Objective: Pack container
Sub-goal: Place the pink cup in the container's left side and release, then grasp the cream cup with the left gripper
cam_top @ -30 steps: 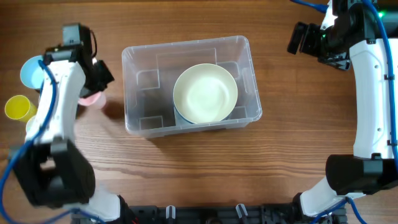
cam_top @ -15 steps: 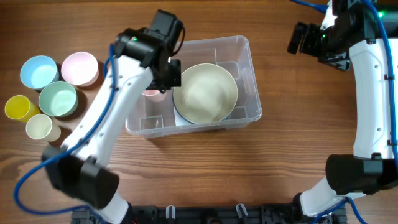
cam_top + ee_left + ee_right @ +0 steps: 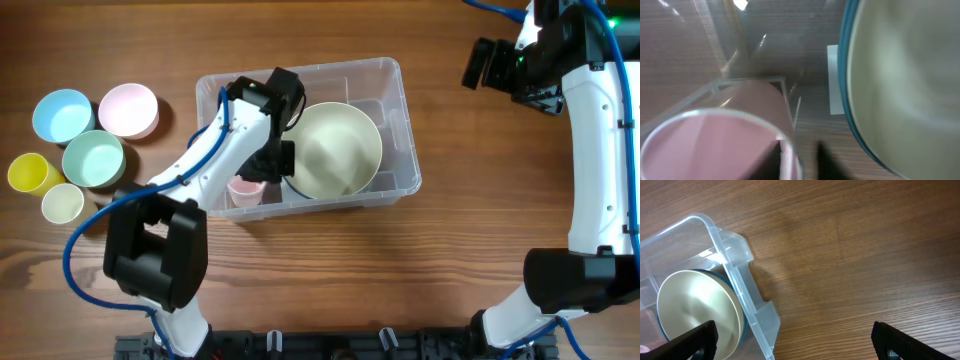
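Observation:
The clear container (image 3: 300, 71) stands mid-table, with a cream bowl (image 3: 335, 150) stacked on a blue bowl in its right half. My left gripper (image 3: 258, 180) reaches down inside the container's front left part, just opening to let go of the wall of a pink cup (image 3: 244, 190). In the left wrist view the pink cup (image 3: 715, 145) sits low left, the jaws (image 3: 796, 162) straddle its rim, and the cream bowl (image 3: 910, 85) is at right. My right gripper (image 3: 488, 62) is open and empty above the table at the far right, away from the container (image 3: 735, 275).
To the left of the container stand a blue bowl (image 3: 62, 115), a pink bowl (image 3: 128, 109), a green bowl (image 3: 93, 159), a yellow cup (image 3: 30, 172) and a cream cup (image 3: 63, 203). A white label (image 3: 833, 80) lies on the container's base.
My left arm has carried the pink cup from the table left of the container over the rim and down into its front left part. The right arm has not moved.

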